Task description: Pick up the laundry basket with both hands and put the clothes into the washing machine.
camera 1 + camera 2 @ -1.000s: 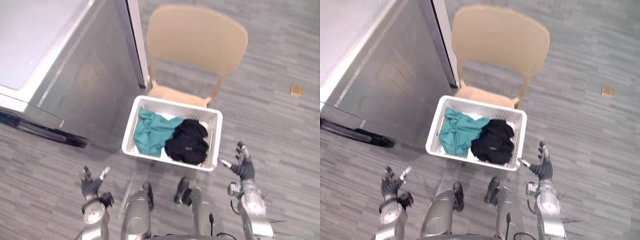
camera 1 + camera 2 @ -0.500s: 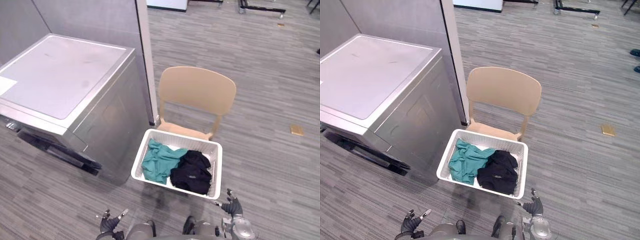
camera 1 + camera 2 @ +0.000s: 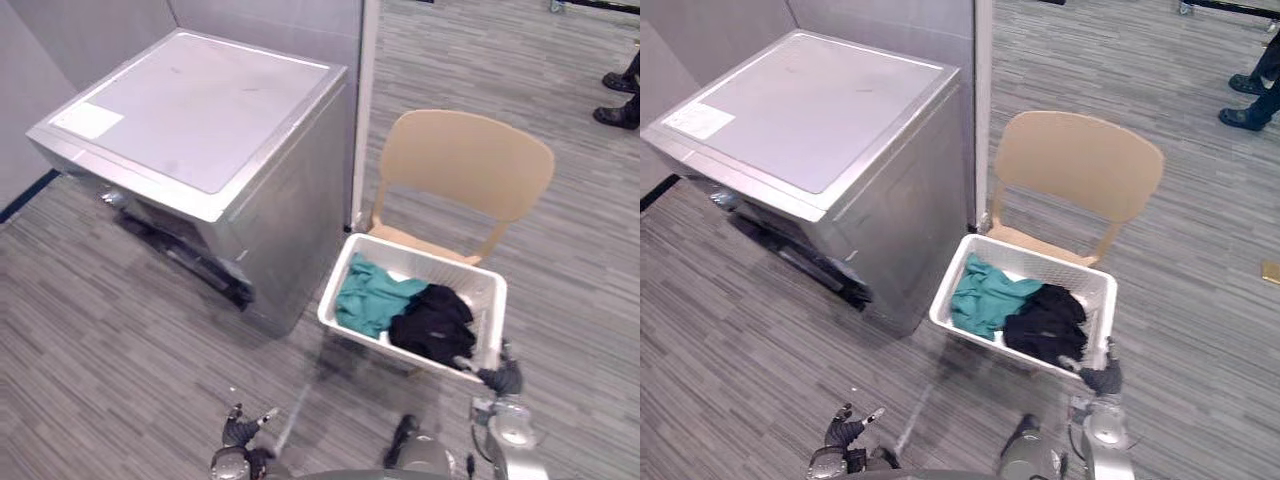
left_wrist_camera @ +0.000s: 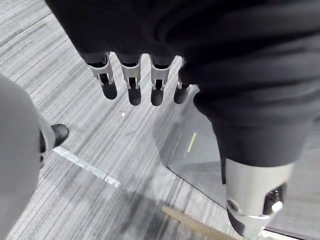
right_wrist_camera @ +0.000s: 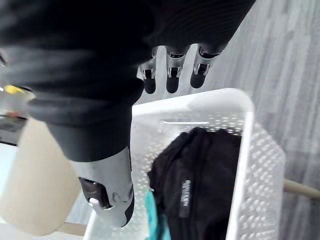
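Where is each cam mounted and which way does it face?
Left eye view: on the head, looking down at washing machine, chair, laundry basket; left hand and right hand at the lower edge.
Right eye view: beside it, same scene, same hands.
Left wrist view: on the left wrist, along its straight fingers to the floor.
Right wrist view: on the right wrist, past its straight fingers to the laundry basket and black garment.
Shared: eye and right wrist views all show laundry basket and black garment.
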